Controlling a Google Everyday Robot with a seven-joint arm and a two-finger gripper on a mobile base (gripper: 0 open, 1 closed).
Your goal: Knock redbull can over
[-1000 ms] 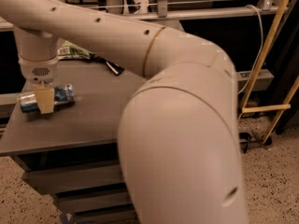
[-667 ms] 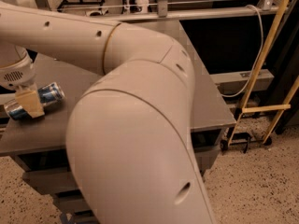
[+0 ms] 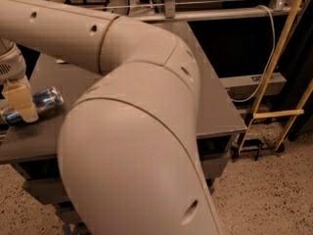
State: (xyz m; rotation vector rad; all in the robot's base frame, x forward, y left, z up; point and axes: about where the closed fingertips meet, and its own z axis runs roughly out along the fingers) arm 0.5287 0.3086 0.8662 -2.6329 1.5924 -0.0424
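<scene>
Evidently, slim blue-and-silver metal redbull can (image 3: 48, 98) lies toppled on grey worktop (image 3: 217, 102), my beige gripper (image 3: 19, 106) against it; grasp, I cannot tell.

The arm (image 3: 142, 146) is seen filling most of the view, with its thick cream-coloured elbow (image 3: 146, 82) bent in the foreground and a long, round segment (image 3: 54, 31) stretched from there toward the upper left. At the far left edge the wrist (image 3: 9, 66) is turned downward and is partly cut off by the frame. The gripper (image 3: 20, 104) is held just below the wrist, pointed down, its pale tan end set low at the left edge.
</scene>
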